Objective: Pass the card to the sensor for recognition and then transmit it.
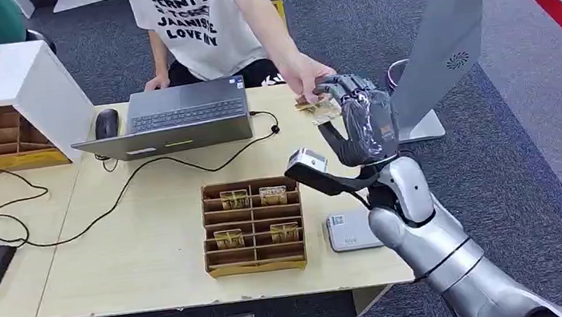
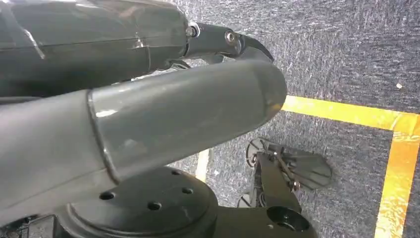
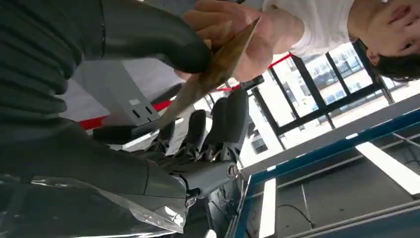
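A: Where is the card point(image 3: 218, 67) at this moment?

B: At the far right of the table point(image 1: 151, 247), held up between the right hand point(image 1: 358, 117) and a person's hand point(image 1: 308, 74). In the right wrist view the thick thumb lies against one face of the card and the person's fingers grip its other end, while the dark fingers point(image 3: 218, 124) stand apart from it below.

A: So is the robot pinching it or not?

B: The thumb touches it; I cannot tell whether a finger presses from the other side. It looks like the hand-over step, with both parties on the card.

A: And the left hand point(image 2: 237, 44)?

B: It hangs over the carpet with nothing in it, thumb lying alongside the fingers. Whether it is spread or curled I cannot tell.

A: What could go wrong from here?

B: If the person lets go before the hand's grip is firm, the card could drop near the grey stand point(image 1: 441, 42). If the person holds on while the hand pulls, the card may bend. The scanner point(image 1: 351, 231) sits near the table's near edge, beside the cardboard tray point(image 1: 254, 226).
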Robot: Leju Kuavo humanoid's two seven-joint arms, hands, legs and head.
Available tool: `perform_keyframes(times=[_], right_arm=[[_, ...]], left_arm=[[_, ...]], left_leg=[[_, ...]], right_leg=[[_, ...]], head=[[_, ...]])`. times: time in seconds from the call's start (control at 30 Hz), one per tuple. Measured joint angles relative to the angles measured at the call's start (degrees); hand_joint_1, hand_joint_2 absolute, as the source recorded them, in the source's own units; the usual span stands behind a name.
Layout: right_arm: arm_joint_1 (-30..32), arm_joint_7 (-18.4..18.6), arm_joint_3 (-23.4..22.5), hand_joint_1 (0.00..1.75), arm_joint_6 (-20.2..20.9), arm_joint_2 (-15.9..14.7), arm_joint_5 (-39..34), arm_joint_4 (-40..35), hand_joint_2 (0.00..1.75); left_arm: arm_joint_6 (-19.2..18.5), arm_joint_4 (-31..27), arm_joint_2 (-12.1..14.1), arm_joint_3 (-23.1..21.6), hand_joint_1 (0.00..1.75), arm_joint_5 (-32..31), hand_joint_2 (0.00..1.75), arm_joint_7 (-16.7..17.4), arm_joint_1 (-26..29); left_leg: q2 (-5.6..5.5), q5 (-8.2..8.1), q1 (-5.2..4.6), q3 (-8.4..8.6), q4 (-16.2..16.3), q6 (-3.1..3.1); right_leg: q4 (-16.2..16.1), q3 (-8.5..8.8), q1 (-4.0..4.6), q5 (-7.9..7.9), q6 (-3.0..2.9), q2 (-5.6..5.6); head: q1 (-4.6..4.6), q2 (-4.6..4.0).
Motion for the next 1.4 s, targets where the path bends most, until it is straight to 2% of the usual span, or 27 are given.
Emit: perform_keyframes(times=[0.67,0.83,0.93,1.13,1.27,1.4], right_arm=[[0.55,1.09,-0.55,1.75,-0.02,-0.46,0.22,-1.70,1.75],[0.72,0.72,-0.57,1.75,-0.04,-0.55,-2.28,-2.03,1.75],[0.77,-0.26,-0.57,1.75,-0.04,-0.59,-9.10,-2.05,1.75],[0.76,-3.21,-0.44,1.75,1.57,-0.68,-29.93,-2.45,1.75],[0.62,-4.66,-0.33,1.75,4.92,-0.79,-43.01,-3.06,1.75],[0.49,-5.16,-0.28,1.75,10.45,-1.29,-57.76,-3.65,1.75]], left_arm=[[0.02,0.00,0.07,0.00,0.00,-0.57,0.00,0.00,-0.02],[0.02,0.00,0.07,0.00,0.00,-0.59,0.00,0.00,-0.03],[0.04,0.00,0.07,0.00,0.00,-0.55,0.00,0.00,-0.03],[0.02,0.00,0.07,0.00,0.00,-0.20,0.00,0.00,0.03],[-0.07,0.00,0.09,0.00,0.00,0.22,0.00,0.00,0.14],[-0.15,0.00,0.09,0.00,0.00,0.72,0.00,0.00,0.39]], left_leg=[[0.02,0.00,0.00,0.00,0.00,0.00],[0.02,0.00,0.00,0.00,0.00,0.00],[0.02,0.00,0.00,0.00,0.00,0.00],[0.02,0.00,0.00,-0.01,0.00,0.00],[0.02,0.00,0.00,0.00,0.00,0.00],[0.02,0.00,0.00,0.00,0.00,0.00]], right_leg=[[0.00,-0.03,0.00,0.00,0.00,0.03],[0.00,-0.03,0.00,0.00,0.00,0.03],[0.00,-0.02,0.00,0.00,0.00,0.03],[0.00,-0.02,0.00,0.00,0.00,0.03],[0.00,-0.02,0.00,0.00,0.00,0.03],[0.00,-0.03,0.00,0.00,0.00,0.03]], head=[[0.00,0.00],[0.00,0.00],[0.00,0.00],[0.00,0.00],[0.00,0.00],[0.00,0.00]])
